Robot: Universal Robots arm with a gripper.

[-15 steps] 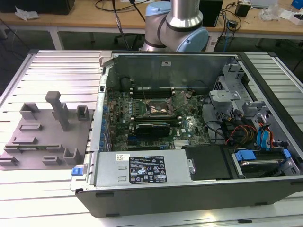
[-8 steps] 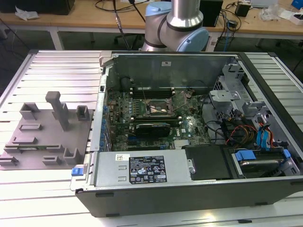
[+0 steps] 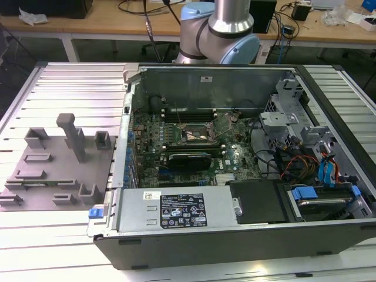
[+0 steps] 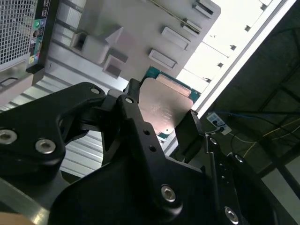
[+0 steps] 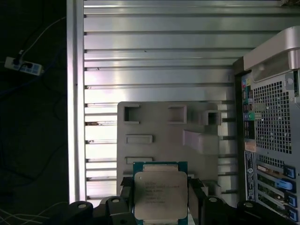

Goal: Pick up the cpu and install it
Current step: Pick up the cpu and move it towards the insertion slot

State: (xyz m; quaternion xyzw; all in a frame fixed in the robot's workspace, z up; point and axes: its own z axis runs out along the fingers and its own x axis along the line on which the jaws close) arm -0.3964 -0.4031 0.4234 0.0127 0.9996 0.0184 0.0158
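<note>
The cpu point(image 5: 160, 193), a flat square chip with a pale silvery top and a green rim, sits between two black fingers point(image 5: 125, 199) of my gripper point(image 5: 161, 197), which is shut on it. In the second wrist view the cpu point(image 4: 165, 108) shows tilted, clamped at two opposite edges by the gripper point(image 4: 161, 115). It hangs well above the grey plastic tray point(image 5: 154, 123), apart from it. In the exterior view, the dark metal-framed socket point(image 3: 200, 134) lies on the green board inside the open computer case point(image 3: 247, 235).
The grey tray point(image 3: 59, 170) with upright blocks lies on the ribbed metal table point(image 3: 70, 82) at the exterior view's left, beside the case. The case's rear panel point(image 5: 272, 122) stands close to the tray. Beyond the table edge, a power strip point(image 5: 22, 66) lies on the floor.
</note>
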